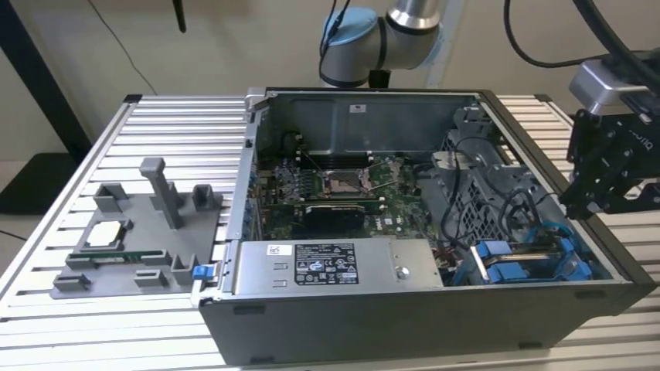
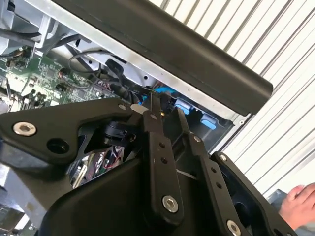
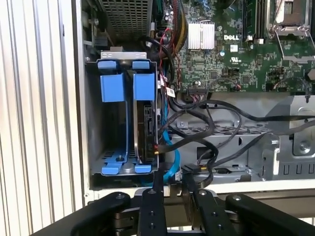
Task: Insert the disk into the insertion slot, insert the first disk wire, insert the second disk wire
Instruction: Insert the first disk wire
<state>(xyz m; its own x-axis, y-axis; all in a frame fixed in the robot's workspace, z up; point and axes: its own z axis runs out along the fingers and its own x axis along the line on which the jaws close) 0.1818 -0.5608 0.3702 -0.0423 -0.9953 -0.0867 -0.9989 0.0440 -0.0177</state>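
Observation:
The insertion slot (image 3: 94, 128) is a grey metal bay with blue tabs at the case's corner, at the exterior view's lower right (image 1: 528, 261). The disk (image 3: 146, 125) stands edge-on inside it, blue carrier tab on top. My gripper (image 3: 173, 179) hovers just outside the case wall beside the bay, slightly open, with nothing between its fingers. In the exterior view my gripper (image 1: 588, 202) hangs over the case's right edge. A blue cable (image 3: 170, 164) and black cables (image 3: 206, 147) lie loose beside the disk. In the second wrist view my gripper (image 2: 166, 110) is beside the blue tabs (image 2: 184, 105).
The open computer case (image 1: 413, 325) lies on a slatted metal table (image 1: 165, 124). A silver power supply box (image 1: 330, 267) sits at the front, the motherboard (image 1: 330, 182) behind it. A grey fixture tray (image 1: 134, 232) is on the exterior view's left. A person's hand (image 2: 301, 201) shows at one edge.

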